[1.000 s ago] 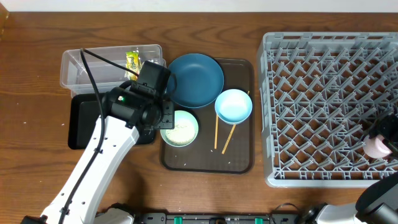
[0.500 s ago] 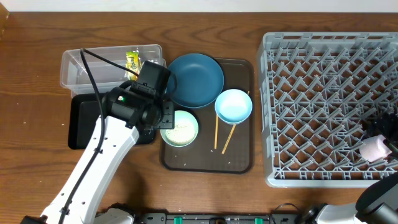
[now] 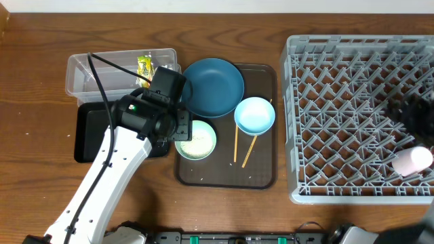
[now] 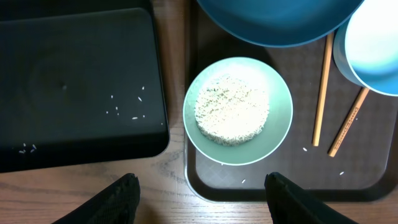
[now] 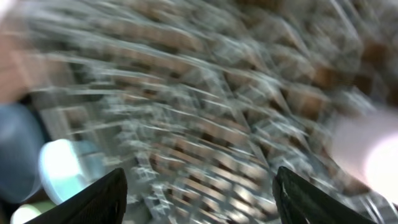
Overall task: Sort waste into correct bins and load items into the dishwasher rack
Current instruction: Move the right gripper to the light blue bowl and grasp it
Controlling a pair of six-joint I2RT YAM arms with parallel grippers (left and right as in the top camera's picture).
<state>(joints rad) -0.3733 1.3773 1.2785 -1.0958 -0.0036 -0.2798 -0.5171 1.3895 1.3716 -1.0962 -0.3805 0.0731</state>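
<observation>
Change noted at the right of the overhead frame: the small pink cup (image 3: 413, 160), carried by the right arm a second ago, now lies on its side, free of the arm, among the pegs in the lower right corner of the dishwasher rack (image 3: 359, 47). The right arm has withdrawn upward and slightly left, showing as a dark blur above the cup. Its wrist view is smeared by motion, but the right end effector (image 5: 199, 183) shows its fingers spread with nothing between them. Judgement: one item loaded, though lying down rather than seated upright. Everything at left is unchanged. The left end effector (image 4: 202, 186) hovers with fingers apart and empty, well above the near rim of the pale green bowl (image 4: 237, 111), which holds the rice grains (image 4: 232, 109) and sits on the brown serving tray (image 3: 264, 173) beside the black tray (image 4: 74, 81). Rice disposal appears to be the pending step
</observation>
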